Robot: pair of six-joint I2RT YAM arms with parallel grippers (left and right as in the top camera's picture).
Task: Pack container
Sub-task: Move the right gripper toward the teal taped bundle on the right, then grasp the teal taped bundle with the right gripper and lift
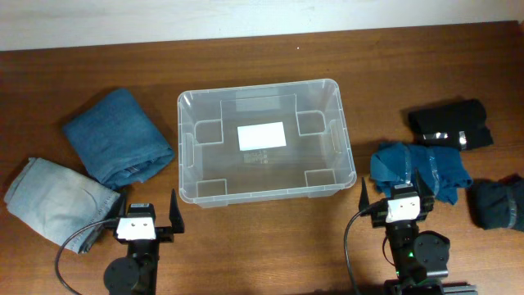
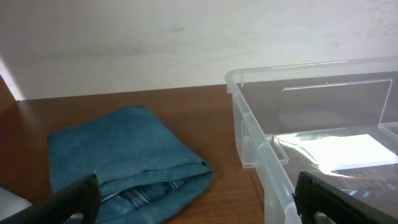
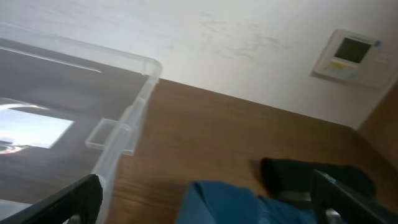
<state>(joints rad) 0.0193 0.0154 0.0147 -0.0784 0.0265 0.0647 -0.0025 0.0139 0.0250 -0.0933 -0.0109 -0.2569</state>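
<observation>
Standing at the centre of the brown wooden table (image 1: pixel 270 246): one clear rectangular plastic container (image 1: pixel 184 152), rounded corners, white label on its base, nothing packed in it. Left of it: one folded blue denim garment; nearer and further left, one folded pale denim garment (image 1: pixel 57 197). Right of it: one crumpled blue cloth (image 1: pixel 417 164), one black rolled garment (image 1: pixel 450 124) beyond it, one dark navy bundle (image 1: pixel 499 203) at the right edge. Left gripper (image 1: pixel 148 205): jaws wide apart, holding nothing, near the container's near-left corner. Right gripper (image 1: pixel 391 190): jaws likewise apart and empty, at the near edge of the blue cloth. Hazards, as judged: the crumpled blue cloth offers no clean fold, so a pinch may take one layer only and the rest would trail across the table or drape over the rim. The container looks light, and a dragged cloth or a finger catching its near wall could push it out of place. The folded pieces may open when lifted by one edge. Both arms reaching into the container together risk meeting above it.
</observation>
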